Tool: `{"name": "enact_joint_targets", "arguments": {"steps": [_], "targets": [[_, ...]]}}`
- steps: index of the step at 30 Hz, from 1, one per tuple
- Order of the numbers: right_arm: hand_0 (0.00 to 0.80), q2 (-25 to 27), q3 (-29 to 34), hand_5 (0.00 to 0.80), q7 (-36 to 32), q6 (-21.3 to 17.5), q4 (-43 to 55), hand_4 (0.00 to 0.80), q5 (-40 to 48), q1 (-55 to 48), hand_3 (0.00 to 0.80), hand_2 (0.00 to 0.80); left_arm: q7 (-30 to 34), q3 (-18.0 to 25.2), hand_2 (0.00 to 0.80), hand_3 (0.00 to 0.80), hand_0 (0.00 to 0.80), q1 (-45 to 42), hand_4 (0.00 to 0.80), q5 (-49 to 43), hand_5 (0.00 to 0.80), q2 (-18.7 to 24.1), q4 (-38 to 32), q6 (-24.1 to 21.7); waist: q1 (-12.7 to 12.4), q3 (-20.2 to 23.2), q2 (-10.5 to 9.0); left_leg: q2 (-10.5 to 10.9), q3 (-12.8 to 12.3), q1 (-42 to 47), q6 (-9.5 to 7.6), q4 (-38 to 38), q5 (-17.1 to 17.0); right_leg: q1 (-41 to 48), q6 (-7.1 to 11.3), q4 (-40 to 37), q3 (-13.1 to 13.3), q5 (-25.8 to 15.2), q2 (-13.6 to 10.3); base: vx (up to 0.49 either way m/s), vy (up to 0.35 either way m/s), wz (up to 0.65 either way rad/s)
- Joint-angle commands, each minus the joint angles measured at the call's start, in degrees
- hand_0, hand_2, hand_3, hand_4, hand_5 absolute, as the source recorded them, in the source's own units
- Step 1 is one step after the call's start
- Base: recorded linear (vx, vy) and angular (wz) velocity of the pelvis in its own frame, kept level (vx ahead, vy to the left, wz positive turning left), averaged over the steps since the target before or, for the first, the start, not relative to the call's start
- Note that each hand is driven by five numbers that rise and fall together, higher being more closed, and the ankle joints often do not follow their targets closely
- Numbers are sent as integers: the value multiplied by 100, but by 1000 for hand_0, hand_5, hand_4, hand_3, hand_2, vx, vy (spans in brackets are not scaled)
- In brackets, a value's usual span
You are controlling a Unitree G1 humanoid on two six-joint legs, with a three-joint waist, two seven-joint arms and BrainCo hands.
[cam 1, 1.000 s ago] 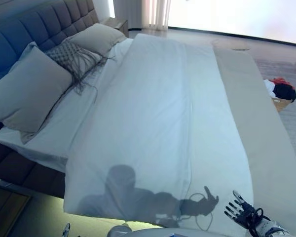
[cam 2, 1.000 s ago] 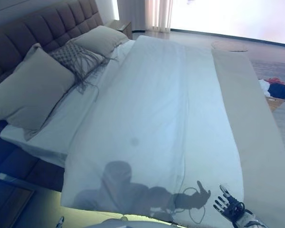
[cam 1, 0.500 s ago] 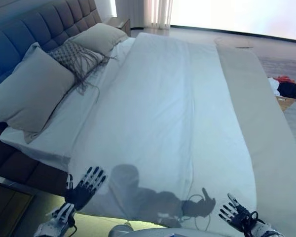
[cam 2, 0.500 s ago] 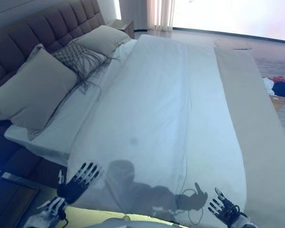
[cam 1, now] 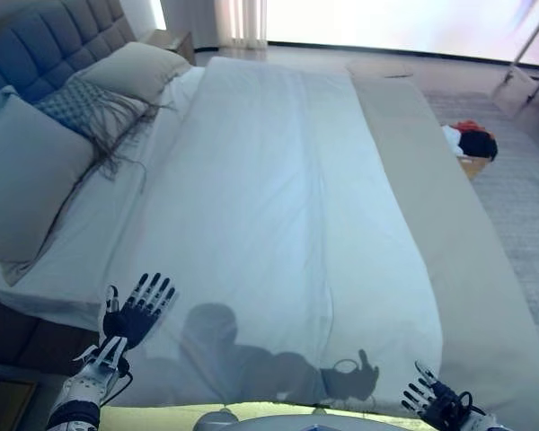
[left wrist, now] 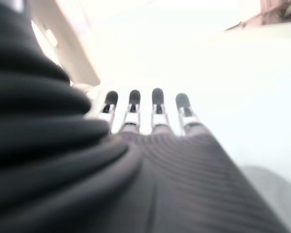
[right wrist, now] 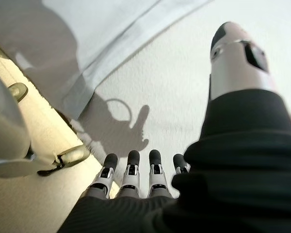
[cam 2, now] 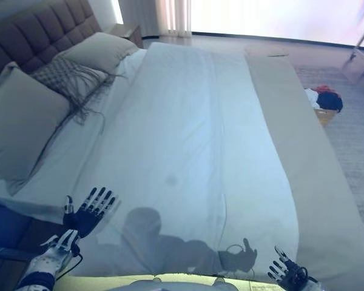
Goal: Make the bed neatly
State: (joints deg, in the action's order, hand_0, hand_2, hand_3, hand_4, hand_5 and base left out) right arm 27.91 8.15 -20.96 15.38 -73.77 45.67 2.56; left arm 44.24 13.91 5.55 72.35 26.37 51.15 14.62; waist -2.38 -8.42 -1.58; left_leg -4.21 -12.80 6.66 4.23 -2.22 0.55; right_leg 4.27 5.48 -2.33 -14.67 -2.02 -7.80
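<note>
A white duvet [cam 1: 269, 197] lies flat over the bed, with a beige blanket [cam 1: 449, 233] along its right side. Pillows [cam 1: 27, 171] and a grey fringed cushion [cam 1: 90, 108] lie at the quilted headboard [cam 1: 36, 40]. My left hand [cam 1: 136, 310] is open, fingers spread, over the duvet's near left corner; its fingers [left wrist: 155, 104] show straight in the left wrist view. My right hand [cam 1: 440, 406] is open above the near right corner, where the duvet's edge [right wrist: 116, 53] meets the blanket [right wrist: 184, 92].
A basket of clothes [cam 1: 472, 144] stands on the grey rug right of the bed. A nightstand [cam 1: 171, 40] is beside the headboard. The bed's yellow-lit near edge [cam 1: 162, 417] runs just below my hands.
The camera has moved, shifting the scene left. My left hand came up from below into view over the near left corner of the duvet. My right hand stays low at the near right.
</note>
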Motion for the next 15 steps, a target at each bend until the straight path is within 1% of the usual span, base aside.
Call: {"name": "enact_joint_targets", "arguments": {"steps": [1, 3, 4, 5, 7, 11, 15], "targets": [[0, 294, -403, 0, 63, -279, 31, 0, 342, 663, 0, 0, -330, -117, 0, 0, 0, 1026, 0, 854, 0, 225, 321, -684, 69, -605, -38, -190, 6, -849, -19, 1548, 710, -577, 288, 1050, 58, 359, -476, -360, 35, -8], [0, 308, -512, 0, 43, -355, 60, 0, 456, 868, 0, 0, -569, -135, 0, 0, 0, 1344, 0, 1154, 0, 366, 476, -870, 134, -903, -59, -266, 14, -1303, -57, 2051, 822, -1012, 271, 1423, 173, 388, -500, -298, 43, -17], [0, 300, -547, 0, 39, -387, 85, 0, 481, 927, 0, 0, -687, -152, 0, 0, 0, 1447, 0, 1289, 0, 399, 512, -989, 157, -999, -73, -302, 21, -1510, -73, 2321, 931, -1210, 279, 1625, 226, 441, -509, -220, 62, -20], [0, 299, -593, 0, 34, -406, 141, 0, 501, 987, 0, 0, -844, -149, 0, 0, 0, 1573, 0, 1421, 0, 451, 562, -1108, 192, -1107, -112, -332, 37, -1743, -92, 2562, 1000, -1448, 285, 1820, 288, 457, -525, -198, 62, -19], [0, 359, -656, 0, 27, -397, 242, 0, 558, 1071, 0, 0, -1069, -161, 0, 0, 0, 1752, 0, 1574, 0, 566, 668, -1292, 240, -1272, -190, -379, 66, -2135, -119, 2926, 1096, -1857, 284, 2153, 326, 486, -556, -207, 66, -15], [0, 557, -636, 0, -86, -367, 266, 0, 649, 1116, 0, 0, -1418, -102, 0, 0, 0, 1976, 0, 1961, 0, 744, 781, -1568, 285, -1475, -325, -424, 189, -2864, -200, 3476, 1253, -2676, 267, 2848, 385, 596, -645, -173, 61, -5], [0, 798, -595, 0, -207, -383, 220, 0, 740, 1234, 0, 0, -1618, -79, 0, 0, 0, 2016, 0, 2094, 0, 778, 793, -1738, 257, -1620, -349, -453, 319, -3448, -244, 3938, 1404, -3303, 223, 3432, 415, 731, -691, -149, 68, -7]]}}
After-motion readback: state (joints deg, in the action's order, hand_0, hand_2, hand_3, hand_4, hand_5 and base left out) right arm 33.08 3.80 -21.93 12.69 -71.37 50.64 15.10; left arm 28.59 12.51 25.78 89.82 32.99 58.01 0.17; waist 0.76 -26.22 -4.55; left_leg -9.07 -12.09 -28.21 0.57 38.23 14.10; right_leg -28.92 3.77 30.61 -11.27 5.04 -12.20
